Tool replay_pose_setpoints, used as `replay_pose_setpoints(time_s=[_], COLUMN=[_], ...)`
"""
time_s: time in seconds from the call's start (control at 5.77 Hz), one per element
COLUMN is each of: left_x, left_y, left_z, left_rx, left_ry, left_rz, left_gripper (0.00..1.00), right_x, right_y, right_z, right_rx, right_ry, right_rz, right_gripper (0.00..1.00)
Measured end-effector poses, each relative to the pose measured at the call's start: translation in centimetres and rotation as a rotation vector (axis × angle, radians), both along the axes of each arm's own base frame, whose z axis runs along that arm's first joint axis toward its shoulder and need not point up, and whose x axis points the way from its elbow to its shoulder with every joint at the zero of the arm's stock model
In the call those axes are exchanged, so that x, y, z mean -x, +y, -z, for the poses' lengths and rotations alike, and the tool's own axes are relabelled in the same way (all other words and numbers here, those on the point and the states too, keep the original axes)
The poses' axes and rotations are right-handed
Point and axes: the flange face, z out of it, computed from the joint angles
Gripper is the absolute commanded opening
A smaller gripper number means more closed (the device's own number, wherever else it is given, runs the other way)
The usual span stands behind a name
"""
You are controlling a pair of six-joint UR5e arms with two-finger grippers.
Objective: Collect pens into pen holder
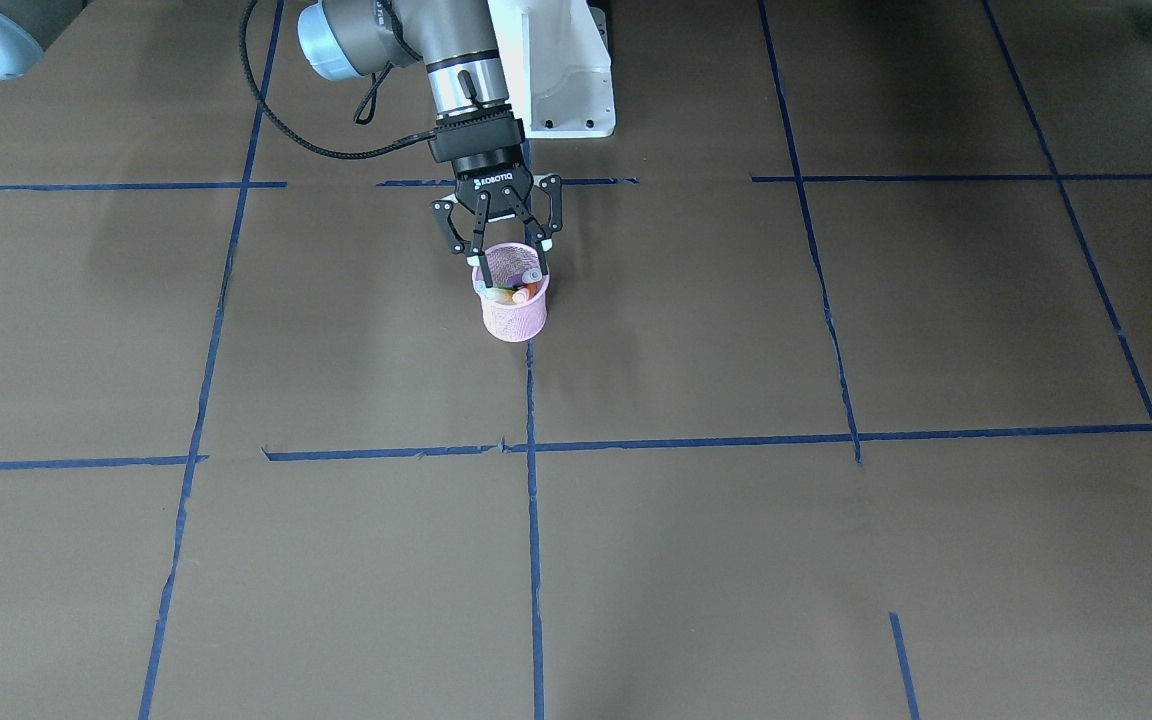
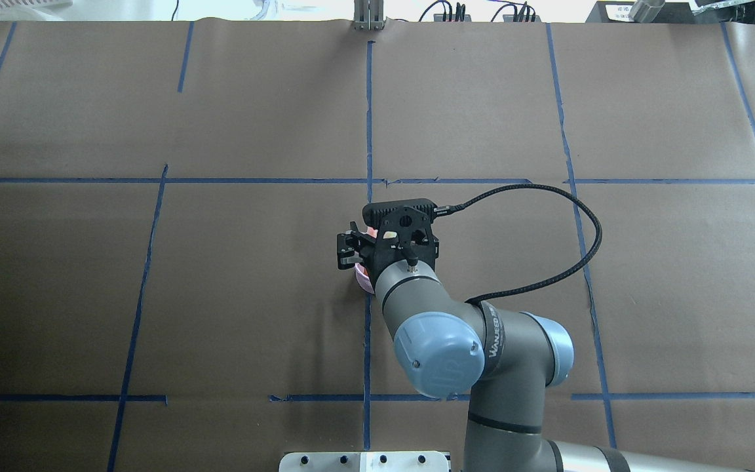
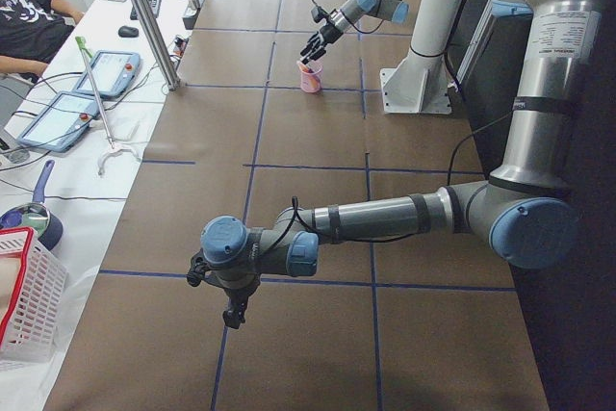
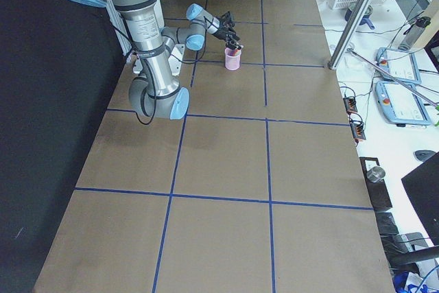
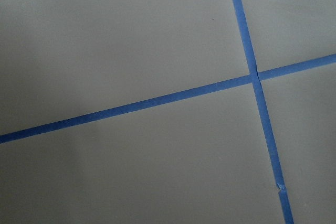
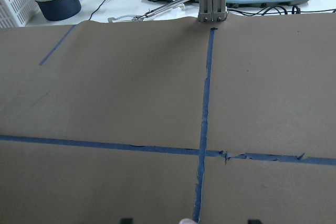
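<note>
the pink holder [image 1: 516,308] stands upright on the brown table [image 1: 836,560]. the pens [image 1: 518,292] are inside it and lean on its wall, so their pale caps and orange and green ends reach about to the rim. every pen that i can see is in the holder, so i judge the collecting is nearly or fully done.

directly above the holder hangs the right gripper [image 1: 510,254], slanting down. its jaws stand wide apart, one at each side of the rim, and they hold nothing. this fits a drop: the opening is centred over the mouth, so a pen falls in and not beside. a blue tape line [image 1: 533,480] starts just beside the holder's foot.

the left gripper [image 3: 232,313] hangs low, well apart from the holder, probably so as not to disturb. if it is closed or not, i cannot tell.
</note>
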Motion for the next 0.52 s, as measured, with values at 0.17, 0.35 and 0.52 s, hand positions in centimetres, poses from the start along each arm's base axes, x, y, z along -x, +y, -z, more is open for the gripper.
replay_pose_setpoints(time_s=[0.17, 0.35, 0.52], left_x=[0.0, 0.0, 0.0], left_y=[0.0, 0.1, 0.2], left_z=[0.0, -0.1, -0.2], left_rx=[0.000, 0.002, 0.003], left_ry=[0.000, 0.000, 0.000], left_rz=[0.000, 0.000, 0.000], left_gripper=[1.00, 1.00, 1.00], right_x=[-1.4, -4.0, -7.5], right_y=[-1.7, -4.6, -8.1], right_z=[0.5, 0.4, -0.3], right_rx=[0.037, 0.117, 0.211], right_ry=[0.006, 0.039, 0.091], right_rz=[0.048, 0.128, 0.219], right_gripper=[1.00, 1.00, 1.00])
